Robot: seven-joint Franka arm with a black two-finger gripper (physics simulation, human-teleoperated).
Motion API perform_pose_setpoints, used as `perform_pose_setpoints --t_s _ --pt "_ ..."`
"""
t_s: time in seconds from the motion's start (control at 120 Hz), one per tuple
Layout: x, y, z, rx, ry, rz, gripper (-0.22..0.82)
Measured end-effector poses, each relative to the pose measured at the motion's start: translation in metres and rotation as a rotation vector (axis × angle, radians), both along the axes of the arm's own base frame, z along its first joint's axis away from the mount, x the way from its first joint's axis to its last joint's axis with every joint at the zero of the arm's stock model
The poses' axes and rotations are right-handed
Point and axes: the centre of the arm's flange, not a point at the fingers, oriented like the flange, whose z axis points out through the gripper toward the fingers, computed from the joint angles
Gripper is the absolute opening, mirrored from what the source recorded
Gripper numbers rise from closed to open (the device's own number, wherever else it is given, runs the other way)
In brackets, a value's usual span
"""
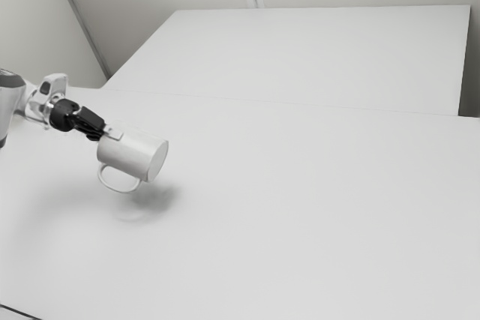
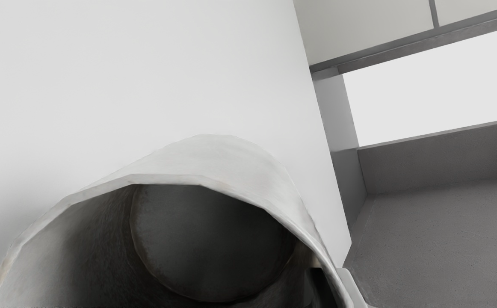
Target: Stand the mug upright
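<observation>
One end effector (image 1: pixel 109 134) grips the mug (image 1: pixel 135 154); exterior view: handle (image 1: pixel 119 190); wrist view: inside (image 2: pixel 214 244).

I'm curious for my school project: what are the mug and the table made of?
The mug looks like ceramic, probably glazed: pale, smooth, with a faint sheen near its rim. The table could be plastic or painted board: white, flat and matte, without visible grain.

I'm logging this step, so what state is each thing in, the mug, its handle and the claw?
White mug: held above the table, tilted well over, base lower than mouth; not upright.
Mug handle: on the mug's underside.
Claw: shut on the mug's wall at the rim, one finger inside, one outside.
</observation>
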Motion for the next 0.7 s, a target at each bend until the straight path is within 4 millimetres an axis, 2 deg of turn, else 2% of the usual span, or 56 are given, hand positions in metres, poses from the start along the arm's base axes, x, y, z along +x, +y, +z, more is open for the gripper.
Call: perform_pose_setpoints --t_s 0.125,0.317,0.383,0.45,0.567,0.7 --pt "0.013 -0.048 0.032 0.247 0.018 -0.112 -0.18" --pt "0.036 -0.101 0.041 0.645 0.052 -0.203 -0.18" --pt "0.04 -0.116 0.038 0.763 0.053 -0.213 -0.18" --pt "0.039 -0.121 0.028 0.852 0.052 -0.194 -0.18" --pt "0.038 -0.115 0.019 0.979 0.035 -0.13 -0.18" --pt "0.03 -0.114 0.004 1.054 0.036 -0.055 -0.18"
